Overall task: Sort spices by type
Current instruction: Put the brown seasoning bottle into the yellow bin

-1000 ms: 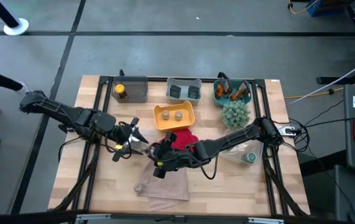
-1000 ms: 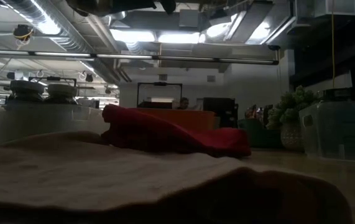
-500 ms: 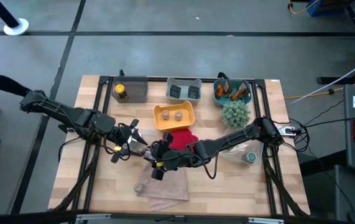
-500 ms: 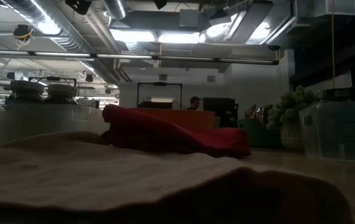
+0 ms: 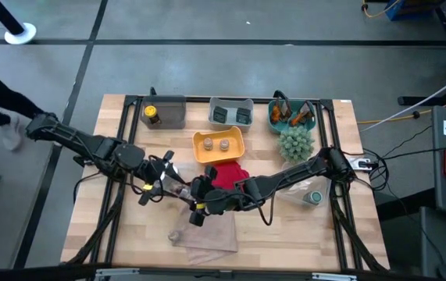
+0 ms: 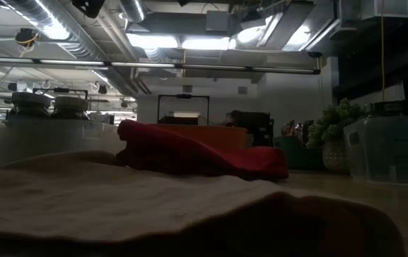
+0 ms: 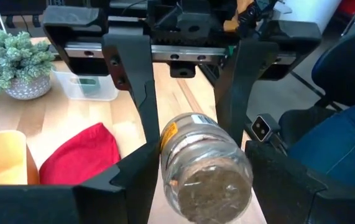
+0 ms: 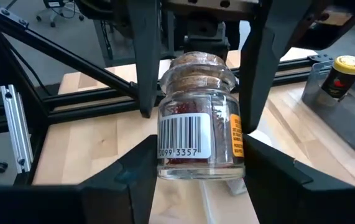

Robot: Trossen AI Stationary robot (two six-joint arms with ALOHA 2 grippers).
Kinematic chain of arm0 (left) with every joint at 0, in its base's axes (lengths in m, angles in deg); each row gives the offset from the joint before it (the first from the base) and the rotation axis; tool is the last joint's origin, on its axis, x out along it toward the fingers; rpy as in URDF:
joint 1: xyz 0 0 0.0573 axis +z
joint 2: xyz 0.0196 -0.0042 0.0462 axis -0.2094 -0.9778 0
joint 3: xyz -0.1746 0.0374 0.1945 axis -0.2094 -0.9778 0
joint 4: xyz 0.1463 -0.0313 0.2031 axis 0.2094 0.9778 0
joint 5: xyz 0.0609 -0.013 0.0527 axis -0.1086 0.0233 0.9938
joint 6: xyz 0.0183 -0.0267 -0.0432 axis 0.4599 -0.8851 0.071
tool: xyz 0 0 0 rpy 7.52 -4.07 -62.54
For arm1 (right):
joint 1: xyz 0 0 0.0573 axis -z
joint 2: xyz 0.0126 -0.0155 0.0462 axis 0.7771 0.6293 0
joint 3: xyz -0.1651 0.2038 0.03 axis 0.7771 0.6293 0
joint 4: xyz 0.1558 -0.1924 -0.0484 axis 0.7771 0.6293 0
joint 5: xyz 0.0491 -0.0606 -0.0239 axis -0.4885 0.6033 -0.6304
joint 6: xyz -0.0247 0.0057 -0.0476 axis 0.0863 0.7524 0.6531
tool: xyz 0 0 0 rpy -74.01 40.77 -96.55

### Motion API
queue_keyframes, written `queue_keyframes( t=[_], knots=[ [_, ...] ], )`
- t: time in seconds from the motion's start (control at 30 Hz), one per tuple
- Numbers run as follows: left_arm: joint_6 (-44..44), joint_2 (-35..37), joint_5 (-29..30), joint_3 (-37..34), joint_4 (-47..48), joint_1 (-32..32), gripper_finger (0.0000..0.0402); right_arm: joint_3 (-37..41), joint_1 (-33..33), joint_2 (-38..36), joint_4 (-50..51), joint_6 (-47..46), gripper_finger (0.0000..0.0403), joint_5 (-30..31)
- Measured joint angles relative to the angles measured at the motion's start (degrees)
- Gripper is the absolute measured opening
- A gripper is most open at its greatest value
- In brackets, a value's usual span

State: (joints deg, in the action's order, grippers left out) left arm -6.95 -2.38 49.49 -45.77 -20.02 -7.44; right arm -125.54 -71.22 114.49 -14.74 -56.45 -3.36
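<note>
Claws [image 5: 177,188] [image 5: 200,204] still meet at clear jar [image 7: 201,167], unmoved.

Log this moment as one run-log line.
left end effector: holds clear jar over table centre | right end effector: around same jar, handover | red cloth beside

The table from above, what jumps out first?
Both claws meet mid-table around one clear glass spice jar with a barcode label: the left claw and the right claw each have fingers on either side of it. Just behind them lies a crumpled red cloth, and beyond that a yellow tray holding two small tan-topped pots.
</note>
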Motion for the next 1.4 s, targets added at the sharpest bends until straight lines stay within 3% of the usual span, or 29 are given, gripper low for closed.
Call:
queue_keyframes(
  t=[0.23, 0.43, 0.73, 1.13, 1.27, 1.4],
  knots=[
    [-1.09, 0.04, 0.0, 0.0, 0.64, 0.0, 0.0216, 0.0, 0.01, 0.02, -0.82, 0.03, 0.0202, -0.01],
    [-1.67, 0.07, 0.47, 0.0, 0.97, 0.02, 0.0169, 0.0, 0.01, 0.02, -0.73, -0.56, 0.0202, 0.24],
    [-2.69, 0.07, 1.44, 0.0, 0.98, -0.02, 0.0169, 0.02, 0.1, 0.02, -0.53, -0.8, 0.0204, -0.48],
    [-5.45, -0.04, 1.64, -0.07, 1.1, 0.02, 0.0166, 0.0, 0.47, -0.17, 1.27, 0.38, 0.0287, -3.68],
    [-7.53, -0.04, 1.71, -0.08, 1.05, 0.2, 0.0166, 0.0, 0.49, -2.74, 7.61, 2.65, 0.0296, -6.0],
    [-8.89, -0.07, 5.49, -0.09, 0.96, 0.33, 0.0165, -0.04, 0.47, -6.64, 15.29, 2.87, 0.0297, -3.36]
  ],
)
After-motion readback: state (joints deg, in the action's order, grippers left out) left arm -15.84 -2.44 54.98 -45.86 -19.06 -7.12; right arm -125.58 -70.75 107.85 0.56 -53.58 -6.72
